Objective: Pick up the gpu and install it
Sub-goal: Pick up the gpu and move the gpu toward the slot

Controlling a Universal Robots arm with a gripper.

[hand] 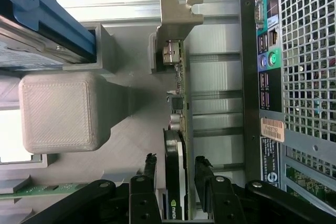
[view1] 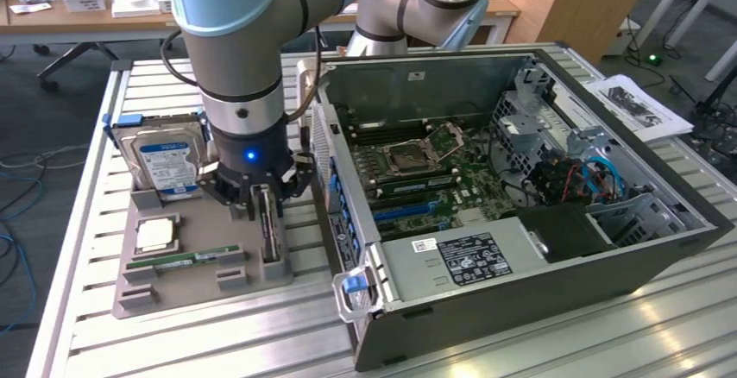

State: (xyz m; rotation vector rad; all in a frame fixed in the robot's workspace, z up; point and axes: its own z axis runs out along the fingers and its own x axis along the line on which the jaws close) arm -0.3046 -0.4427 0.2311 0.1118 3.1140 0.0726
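Observation:
The gpu (view1: pixel 272 238) stands on its long edge in a slot at the right end of the grey holder tray (view1: pixel 150 296). In the wrist view the gpu (hand: pixel 178 124) is a thin dark card with a pale metal bracket (hand: pixel 178 17) at its far end. My gripper (view1: pixel 264 211) has come down over the card from above. The gripper (hand: pixel 176 160) is open, with one finger (hand: pixel 149 174) on each side of the card and a small gap on both sides. The open computer case (view1: pixel 519 188) lies just to the exterior view's right of the tray.
On the tray, a silver hard drive (view1: pixel 164 162) with a blue label stands at the back, a processor (view1: pixel 155 236) lies flat and a green memory stick (view1: pixel 185 260) sits in front. The case's back panel (hand: pixel 270 77) is close beside the card. Papers (view1: pixel 639 106) lie beyond the case.

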